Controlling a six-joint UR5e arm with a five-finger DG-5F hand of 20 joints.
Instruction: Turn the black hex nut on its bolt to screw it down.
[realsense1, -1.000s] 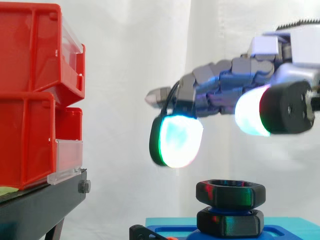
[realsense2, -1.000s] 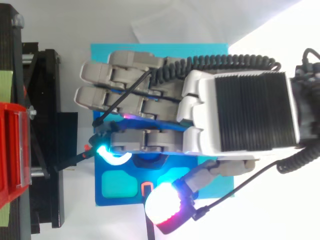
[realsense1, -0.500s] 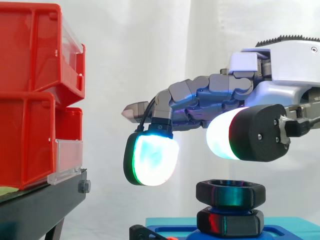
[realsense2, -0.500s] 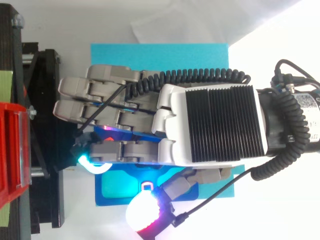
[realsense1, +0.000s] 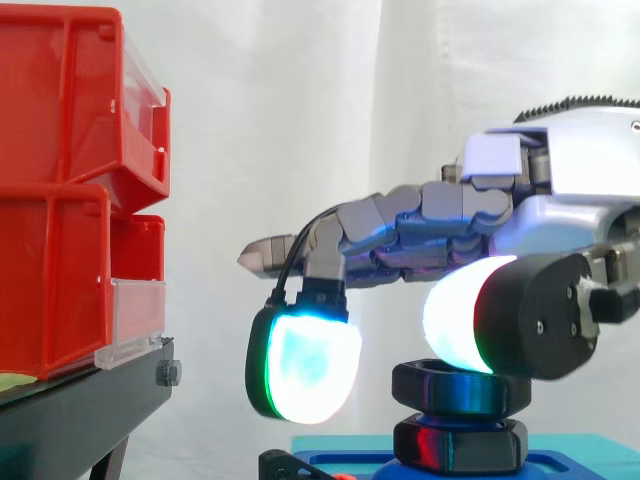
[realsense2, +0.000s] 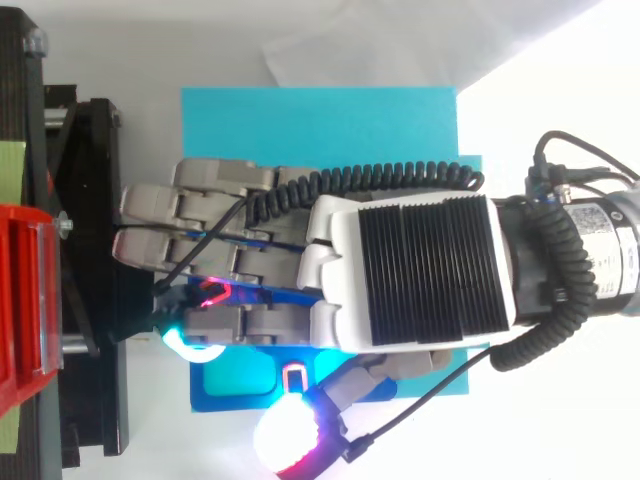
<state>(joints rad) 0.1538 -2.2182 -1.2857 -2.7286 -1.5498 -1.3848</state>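
Since the hand (realsense1: 560, 190) is hanging open over the work with its fingers loosely stretched out, nothing's gripped yet. From the side, the black hex nut (realsense1: 460, 388) sits high up, stacked over a second black hex piece (realsense1: 460, 445) that rests on a blue base (realsense1: 575, 465). The bolt itself is hidden inside the stack. The glowing thumb pad (realsense1: 455, 320) is right at the nut's top rim. I honestly can't tell if it's touching or just in front of it. One finger pad (realsense1: 305, 365) hangs down to the left of the nut, clearly apart from it. From above, the hand (realsense2: 420, 270) covers the nut, over a cyan mat (realsense2: 320, 120). The red bins (realsense1: 60, 200) sit off to the left.

My guess on handling: the nut looks like hard, smooth, glossy stuff, light and rigid, so it won't squash but could slip under those fat rounded pads. I'd pinch it on two opposite flats, thumb one side and finger the other. Corners would likely roll off the pads.
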